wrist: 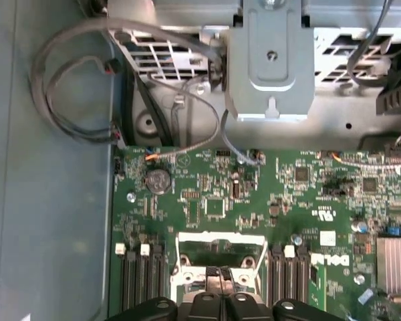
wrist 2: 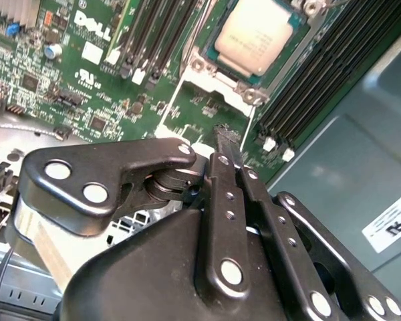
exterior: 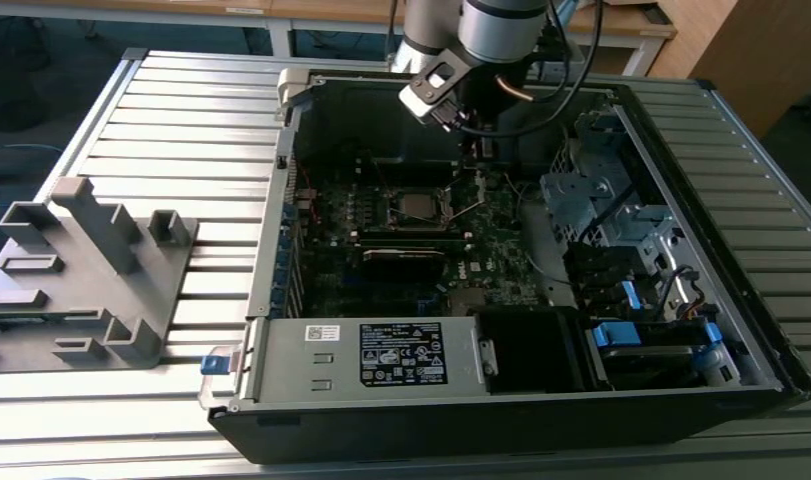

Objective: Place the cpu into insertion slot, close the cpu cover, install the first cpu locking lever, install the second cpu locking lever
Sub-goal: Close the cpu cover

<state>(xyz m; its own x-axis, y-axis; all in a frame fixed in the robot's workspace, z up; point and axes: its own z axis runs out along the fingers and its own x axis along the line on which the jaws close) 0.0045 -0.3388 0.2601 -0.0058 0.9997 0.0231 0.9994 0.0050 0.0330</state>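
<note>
At the exterior view's left, a grey moulded fixture (exterior: 85, 270) sits on the slatted table (exterior: 178, 130), well apart from the work. Next to the right is the open computer case (exterior: 265, 300) with its green board.

The cpu (exterior: 419, 205) lies flat in the insertion slot (wrist 2: 240, 79) near the board's middle, its silvery top (wrist 2: 257, 33) facing up. By my reading the placing step is done and the cover step is in hand. The cpu cover (wrist: 220, 237) is swung open, with bare board showing through its window. In the second wrist view it lies between the chip and the gripper.

Further right and farther back, the gripper (exterior: 483, 150) hangs over the board, its fingers pressed together with nothing visible between them. Its tips (wrist 2: 224, 134) sit at the cover's free edge (wrist: 220, 273), which runs crosswise to the fingers. I cannot tell whether they touch it. From the gripper, the cpu lies nearer and to the left, just beyond the cover.
</note>
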